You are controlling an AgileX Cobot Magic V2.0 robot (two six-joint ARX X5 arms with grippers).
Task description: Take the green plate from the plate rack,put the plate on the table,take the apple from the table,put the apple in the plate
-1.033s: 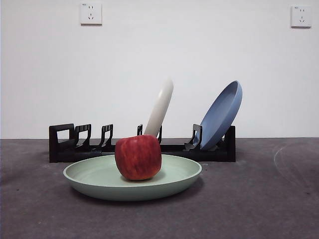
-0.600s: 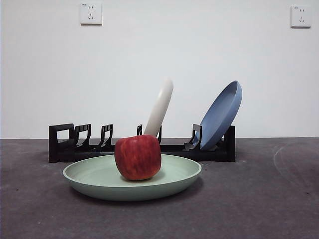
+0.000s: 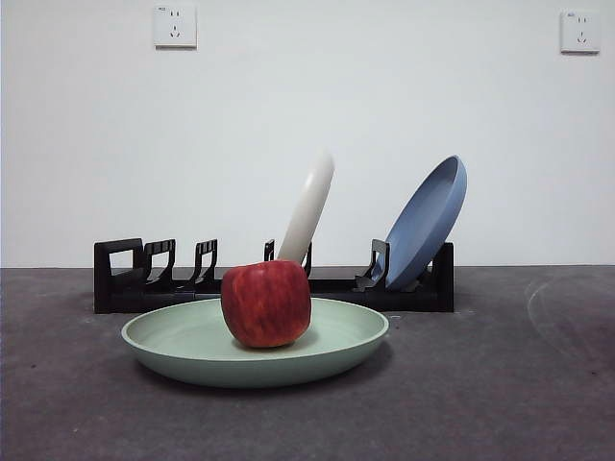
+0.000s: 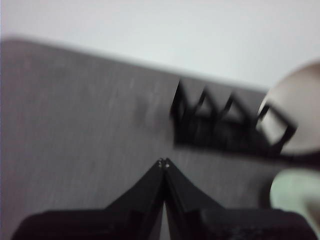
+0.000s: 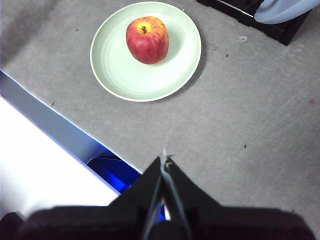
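Above table [image 5: 250, 125], right gripper [image 5: 164, 161] closed, empty.

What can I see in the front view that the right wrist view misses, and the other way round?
Only the front view shows the white wall with two sockets, the cream-white plate standing in the plate rack, and the rack's whole length. Only the right wrist view shows the right gripper, jaws shut, away from the plate, the apple's stem from above, and a white and blue edge beside the table. Both show the apple resting in the green plate on the table, and the blue plate.
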